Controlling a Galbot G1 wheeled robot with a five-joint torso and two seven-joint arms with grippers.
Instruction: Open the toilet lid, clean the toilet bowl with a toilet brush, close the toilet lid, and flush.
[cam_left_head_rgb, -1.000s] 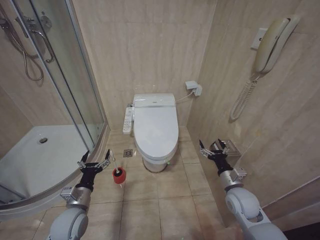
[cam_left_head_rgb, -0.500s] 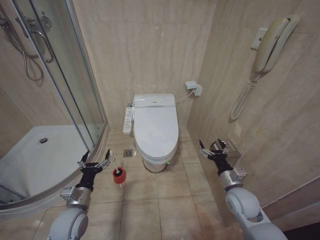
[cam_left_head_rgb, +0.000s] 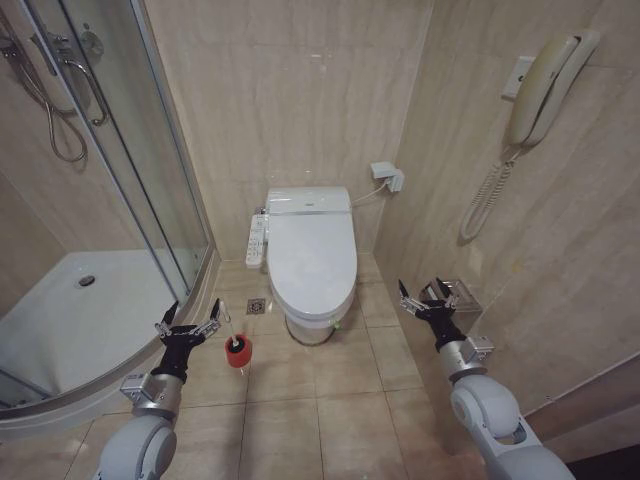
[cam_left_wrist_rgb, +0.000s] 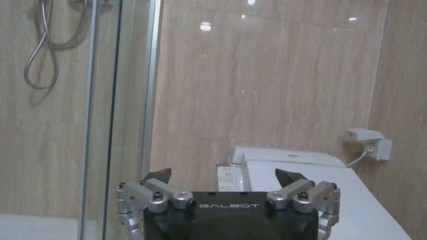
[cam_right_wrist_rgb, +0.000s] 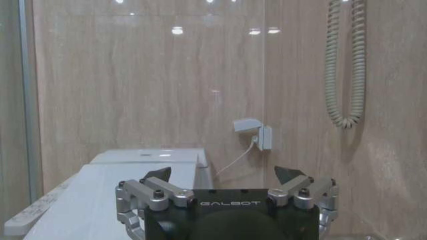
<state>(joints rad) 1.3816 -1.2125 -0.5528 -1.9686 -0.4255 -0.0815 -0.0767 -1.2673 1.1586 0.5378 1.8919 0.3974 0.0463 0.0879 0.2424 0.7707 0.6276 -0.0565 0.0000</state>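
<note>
1. The toilet lid (cam_left_head_rgb: 312, 260) is lying shut over the toilet bowl (cam_left_head_rgb: 318, 325) at 12 o'clock.
2. The left gripper (cam_left_head_rgb: 186, 325), wide and empty, is hovering at 8 o'clock beside the toilet brush (cam_left_head_rgb: 232, 338), probably poised.
3. The right gripper (cam_left_head_rgb: 422, 299) is waiting wide at 4 o'clock.

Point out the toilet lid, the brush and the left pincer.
lid (cam_left_head_rgb: 311, 255), head view, middle of its closed top.
brush (cam_left_head_rgb: 229, 325), head view, white handle above the red cup.
left pincer (cam_left_head_rgb: 187, 323), head view, midway between its open fingertips.
</note>
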